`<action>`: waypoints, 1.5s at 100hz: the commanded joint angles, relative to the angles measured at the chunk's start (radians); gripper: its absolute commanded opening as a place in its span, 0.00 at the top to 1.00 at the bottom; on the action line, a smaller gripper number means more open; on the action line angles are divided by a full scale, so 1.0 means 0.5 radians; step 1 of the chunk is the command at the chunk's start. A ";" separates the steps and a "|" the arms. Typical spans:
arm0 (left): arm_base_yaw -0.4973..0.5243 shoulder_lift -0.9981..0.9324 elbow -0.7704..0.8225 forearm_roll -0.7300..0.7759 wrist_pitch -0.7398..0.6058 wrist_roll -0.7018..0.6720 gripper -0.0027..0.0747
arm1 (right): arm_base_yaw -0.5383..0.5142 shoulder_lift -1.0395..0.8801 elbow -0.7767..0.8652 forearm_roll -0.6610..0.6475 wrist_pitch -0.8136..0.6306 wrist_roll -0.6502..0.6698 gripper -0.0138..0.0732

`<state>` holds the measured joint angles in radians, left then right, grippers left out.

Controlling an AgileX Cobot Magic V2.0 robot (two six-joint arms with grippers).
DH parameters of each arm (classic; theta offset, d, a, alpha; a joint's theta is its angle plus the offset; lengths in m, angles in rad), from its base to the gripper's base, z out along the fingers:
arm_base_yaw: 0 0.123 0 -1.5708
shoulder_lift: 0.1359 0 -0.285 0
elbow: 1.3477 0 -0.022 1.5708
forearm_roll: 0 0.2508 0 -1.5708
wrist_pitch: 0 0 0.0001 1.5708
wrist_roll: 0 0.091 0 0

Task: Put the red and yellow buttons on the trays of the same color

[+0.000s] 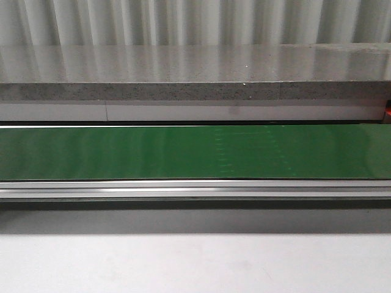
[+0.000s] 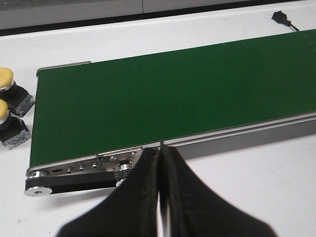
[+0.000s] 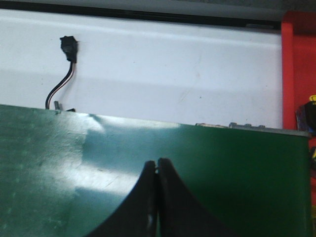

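Two yellow buttons on dark bases stand on the white surface beside the end of the green conveyor belt. My left gripper is shut and empty, above the belt's near rail and well away from them. A red tray lies past the belt's other end. My right gripper hangs shut and empty over the belt. No red button and no yellow tray are in view. The front view shows neither gripper.
A dark object with a yellow spot sits at the red tray's edge, cut off by the frame. A black connector on a cable and a black plug lie on the white table. A grey stone ledge runs behind the belt.
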<state>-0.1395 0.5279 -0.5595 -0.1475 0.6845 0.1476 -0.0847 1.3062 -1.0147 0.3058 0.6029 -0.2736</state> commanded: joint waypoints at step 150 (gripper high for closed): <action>0.390 0.551 -0.543 0.337 -0.085 -0.493 0.98 | 0.019 -2.117 1.094 -0.004 -0.077 -0.023 0.92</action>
<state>0.0116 0.7419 -0.7526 0.0106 0.6886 -0.0619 -0.0757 0.2392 -0.4431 0.3000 0.6296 -0.2736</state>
